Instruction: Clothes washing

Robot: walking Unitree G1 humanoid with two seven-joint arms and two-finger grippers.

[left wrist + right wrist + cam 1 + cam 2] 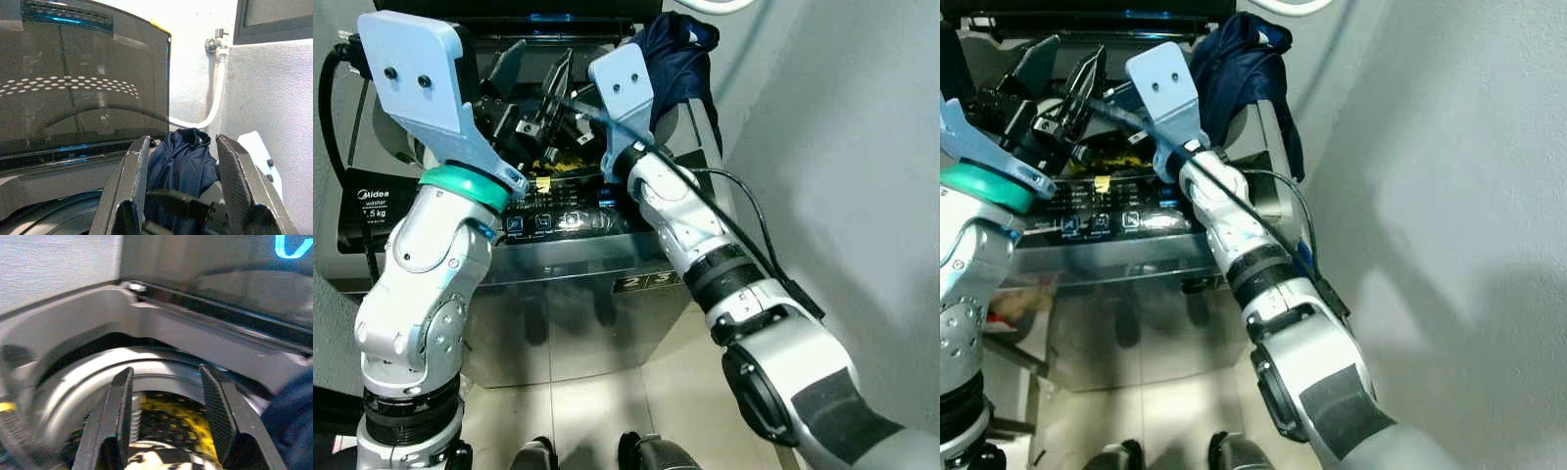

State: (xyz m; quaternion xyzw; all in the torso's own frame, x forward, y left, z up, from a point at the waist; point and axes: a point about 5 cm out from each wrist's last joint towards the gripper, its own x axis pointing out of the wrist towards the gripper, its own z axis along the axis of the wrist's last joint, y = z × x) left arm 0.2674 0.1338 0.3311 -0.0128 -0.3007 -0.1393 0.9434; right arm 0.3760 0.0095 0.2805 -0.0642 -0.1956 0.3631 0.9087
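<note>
A top-loading washing machine point(558, 220) stands in front of me with its dark lid point(83, 83) raised. A navy garment point(680, 59) is heaped on the machine's back right corner. In the drum lies a yellow and black patterned cloth point(181, 423). Both grippers hover over the drum opening. My left gripper point(182, 142) is open and points at the navy garment point(183, 166), a short way from it. Over the drum's rim, the right gripper point(166, 372) is open with nothing between its fingers, the patterned cloth below it.
A grey wall point(842, 147) runs close along the machine's right side. A white water hose point(215, 98) hangs from a tap behind the lid. The lit control panel point(1097, 225) faces me at the front edge. My feet point(538, 455) stand on pale floor tiles.
</note>
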